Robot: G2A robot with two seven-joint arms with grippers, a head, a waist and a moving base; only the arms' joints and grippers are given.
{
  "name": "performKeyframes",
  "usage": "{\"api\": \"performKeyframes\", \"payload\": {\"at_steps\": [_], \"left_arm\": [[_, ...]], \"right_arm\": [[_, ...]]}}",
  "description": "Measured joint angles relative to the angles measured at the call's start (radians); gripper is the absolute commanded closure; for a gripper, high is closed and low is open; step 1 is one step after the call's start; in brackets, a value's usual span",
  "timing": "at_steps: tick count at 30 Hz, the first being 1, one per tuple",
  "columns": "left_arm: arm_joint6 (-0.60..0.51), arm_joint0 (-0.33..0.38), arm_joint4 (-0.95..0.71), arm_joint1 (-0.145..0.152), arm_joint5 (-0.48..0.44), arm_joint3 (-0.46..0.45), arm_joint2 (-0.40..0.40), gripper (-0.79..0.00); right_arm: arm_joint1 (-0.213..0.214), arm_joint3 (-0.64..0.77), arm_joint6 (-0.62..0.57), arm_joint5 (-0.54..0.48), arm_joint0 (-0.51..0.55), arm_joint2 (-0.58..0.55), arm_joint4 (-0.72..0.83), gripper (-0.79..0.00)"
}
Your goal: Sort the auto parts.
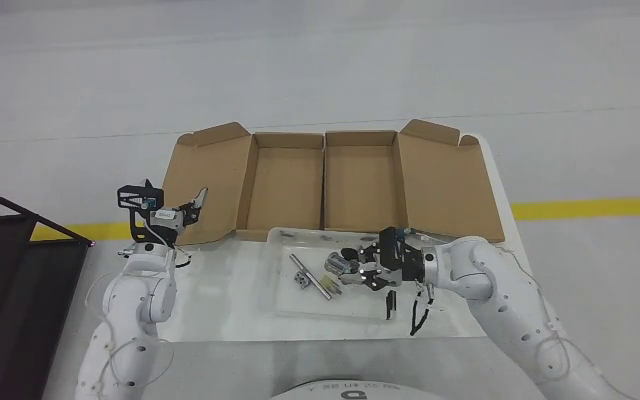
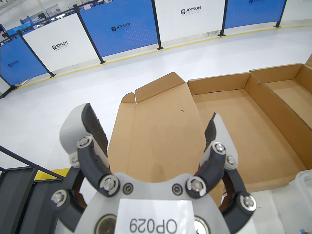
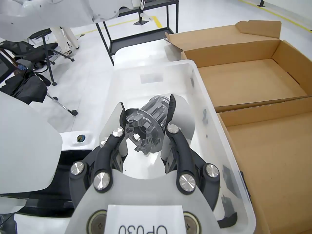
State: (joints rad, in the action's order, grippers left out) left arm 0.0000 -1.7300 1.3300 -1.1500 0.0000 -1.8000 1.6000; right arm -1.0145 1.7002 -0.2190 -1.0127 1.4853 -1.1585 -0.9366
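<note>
My right jaws (image 3: 146, 101) grip the grey flanged metal hub (image 3: 143, 127), its barrel partly hidden behind one pad, inside the clear plastic tray (image 3: 195, 74). At the tray's ten o'clock, my left jaws (image 2: 150, 112) stand wide over the brown cardboard box (image 2: 243, 118).

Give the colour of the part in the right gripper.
The part is dark grey; right wrist view.

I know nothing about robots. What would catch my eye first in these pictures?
First, the right gripper, shut on a grey flanged metal part that it holds over a clear plastic tray. Beyond the tray lies a wide cardboard box with two bare compartments and its flaps folded open. The left gripper is open with nothing in it, by the box's left flap.
</note>
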Motion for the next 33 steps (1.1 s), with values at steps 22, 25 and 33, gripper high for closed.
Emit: {"api": "performKeyframes", "payload": {"at_steps": [22,25,33], "left_arm": [[0.000,0.000,0.000,0.000,0.000,0.000,0.000,-0.785],[0.000,0.000,0.000,0.000,0.000,0.000,0.000,-0.785],[0.000,0.000,0.000,0.000,0.000,0.000,0.000,-0.785]], "right_arm": [[0.070,-0.012,0.385,0.000,-0.094,0.150,0.358,0.000],[0.069,-0.013,0.373,0.000,-0.094,0.148,0.340,0.000],[0.069,-0.013,0.373,0.000,-0.094,0.148,0.340,0.000]]}}
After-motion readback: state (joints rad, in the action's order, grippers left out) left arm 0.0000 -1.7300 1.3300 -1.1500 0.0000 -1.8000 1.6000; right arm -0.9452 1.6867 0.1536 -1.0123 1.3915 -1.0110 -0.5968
